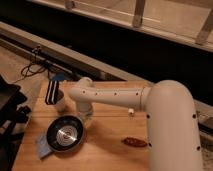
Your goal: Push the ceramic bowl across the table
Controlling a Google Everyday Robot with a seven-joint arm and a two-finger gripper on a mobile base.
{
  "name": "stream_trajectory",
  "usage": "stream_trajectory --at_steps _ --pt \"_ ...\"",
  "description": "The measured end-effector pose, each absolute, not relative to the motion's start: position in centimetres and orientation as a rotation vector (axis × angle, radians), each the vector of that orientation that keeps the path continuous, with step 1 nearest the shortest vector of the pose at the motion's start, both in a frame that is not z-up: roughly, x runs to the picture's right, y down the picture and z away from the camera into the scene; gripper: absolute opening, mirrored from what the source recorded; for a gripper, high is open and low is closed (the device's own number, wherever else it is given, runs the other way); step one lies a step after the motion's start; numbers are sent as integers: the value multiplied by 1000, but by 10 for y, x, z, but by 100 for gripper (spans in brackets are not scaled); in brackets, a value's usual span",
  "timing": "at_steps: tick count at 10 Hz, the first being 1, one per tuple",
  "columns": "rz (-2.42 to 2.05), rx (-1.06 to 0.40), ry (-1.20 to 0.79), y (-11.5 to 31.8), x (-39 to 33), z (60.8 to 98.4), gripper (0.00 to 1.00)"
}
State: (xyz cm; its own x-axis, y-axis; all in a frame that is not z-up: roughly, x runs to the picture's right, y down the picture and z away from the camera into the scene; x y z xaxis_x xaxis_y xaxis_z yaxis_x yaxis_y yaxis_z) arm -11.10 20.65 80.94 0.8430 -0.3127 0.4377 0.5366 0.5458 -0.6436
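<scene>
Setting: dim room, dark rail and cables behind; rectangular light-brown wooden plank table [107,150] in the foreground.
Bowl: round shallow black ceramic bowl [65,134] with shiny pale rings inside, flat on the table's near-left part, rim overlapping a small blue cloth-like scrap [42,146].
Arm: thick white arm [150,102] reaching in from the right, low over the wood, probably to bring sideways force at rim height.
Gripper: gripper [85,116] pointed down just beside the bowl's far-right rim; contact likely, not certain; spread or pressed together, cannot tell.
Neighbours: white cup with dark striped cloth [55,95] near the far-left edge; small reddish-brown oblong object [134,142] to the right, well apart.
Judgement: placement behind the rim suits pushing leftward and nearer; scrap may drag along.
</scene>
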Motion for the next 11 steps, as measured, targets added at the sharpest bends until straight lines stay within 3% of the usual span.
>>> stream_trajectory --at_steps 6,11 --pt "-600 -861 -388 228 -154 794 2" --pt "-631 -847 -368 213 -178 801 2"
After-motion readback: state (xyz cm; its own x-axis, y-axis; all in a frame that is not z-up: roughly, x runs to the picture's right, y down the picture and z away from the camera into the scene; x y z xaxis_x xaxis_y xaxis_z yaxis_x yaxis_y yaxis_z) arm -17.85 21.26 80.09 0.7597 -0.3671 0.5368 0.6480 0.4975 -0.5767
